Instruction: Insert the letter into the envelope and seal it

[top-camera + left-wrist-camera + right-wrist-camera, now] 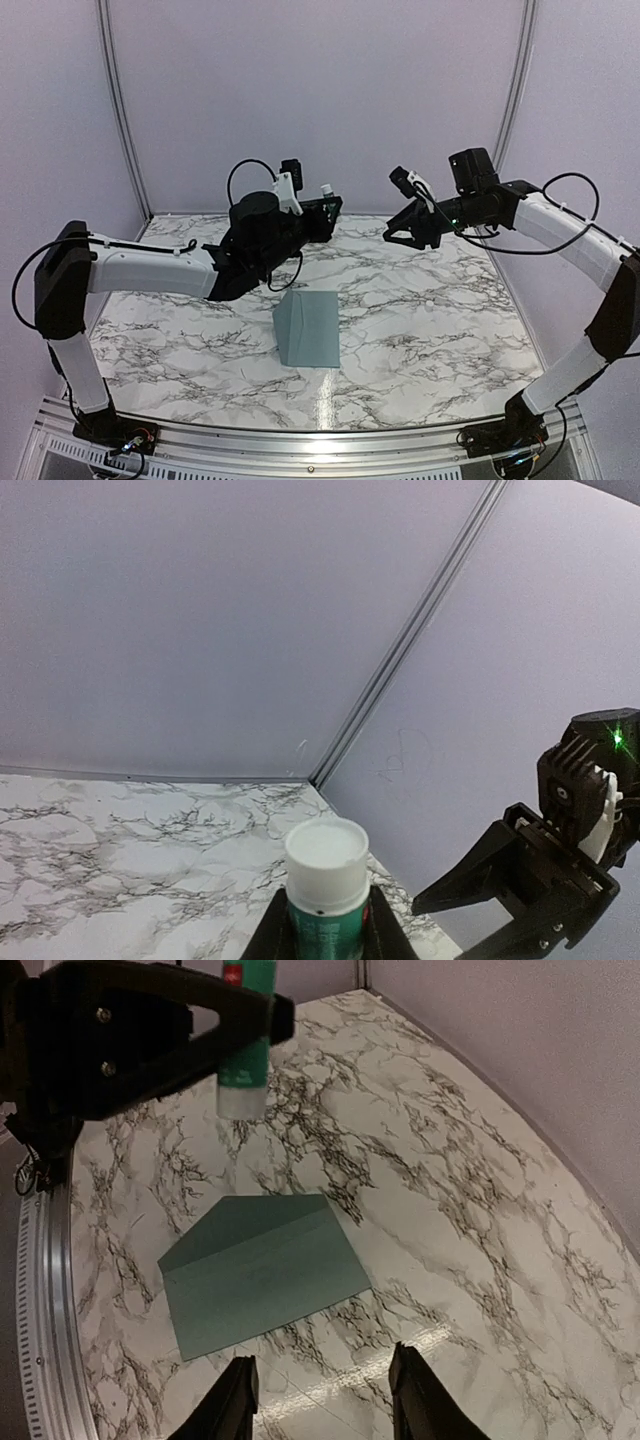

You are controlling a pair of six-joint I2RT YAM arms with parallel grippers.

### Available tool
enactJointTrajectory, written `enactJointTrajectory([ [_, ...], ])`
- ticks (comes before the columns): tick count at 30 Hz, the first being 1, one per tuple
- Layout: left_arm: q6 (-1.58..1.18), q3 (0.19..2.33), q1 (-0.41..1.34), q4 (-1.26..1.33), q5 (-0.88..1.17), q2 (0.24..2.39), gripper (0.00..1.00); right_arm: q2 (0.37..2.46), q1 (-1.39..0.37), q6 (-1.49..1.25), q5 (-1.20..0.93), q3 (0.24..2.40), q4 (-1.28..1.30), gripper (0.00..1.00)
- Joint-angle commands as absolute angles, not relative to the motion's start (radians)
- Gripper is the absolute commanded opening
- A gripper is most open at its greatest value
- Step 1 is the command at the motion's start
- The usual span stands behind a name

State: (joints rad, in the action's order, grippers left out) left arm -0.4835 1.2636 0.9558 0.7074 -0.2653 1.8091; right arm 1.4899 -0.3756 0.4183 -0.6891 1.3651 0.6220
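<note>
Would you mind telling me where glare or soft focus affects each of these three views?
Top external view: a bright reflected streak on the table between the envelope and the near edge; right wrist view: similar glare on the table beside the envelope, and the glue stick and left gripper's fingers at upper left are soft; left wrist view: the glue stick is close and slightly soft.
</note>
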Motion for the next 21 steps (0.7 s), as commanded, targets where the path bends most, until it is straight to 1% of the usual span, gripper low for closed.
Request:
enactJointTrajectory([
  [1, -0.531, 1.281, 0.953, 0.956, -0.138, 1.858, 0.03, 1.481, -0.442, 0.356, -0.76, 1.419, 0.548, 0.44],
  [4, -0.551, 1.273, 0.953, 1.013, -0.088, 1.873, 0.02, 1.491, -0.488, 0.318, -0.731, 1.421, 0.498, 0.47],
  [11, -0.576, 1.252, 0.953, 1.063, -0.058, 1.877, 0.0, 1.54, -0.588, 0.286, -0.62, 1.452, 0.473, 0.48],
  [18, -0.597, 1.229, 0.953, 1.091, -0.048, 1.872, 0.0, 1.545, -0.611, 0.247, -0.552, 1.464, 0.437, 0.48],
  [21, -0.604, 1.225, 0.953, 1.098, -0.043, 1.871, 0.0, 1.542, -0.611, 0.241, -0.556, 1.469, 0.433, 0.47],
])
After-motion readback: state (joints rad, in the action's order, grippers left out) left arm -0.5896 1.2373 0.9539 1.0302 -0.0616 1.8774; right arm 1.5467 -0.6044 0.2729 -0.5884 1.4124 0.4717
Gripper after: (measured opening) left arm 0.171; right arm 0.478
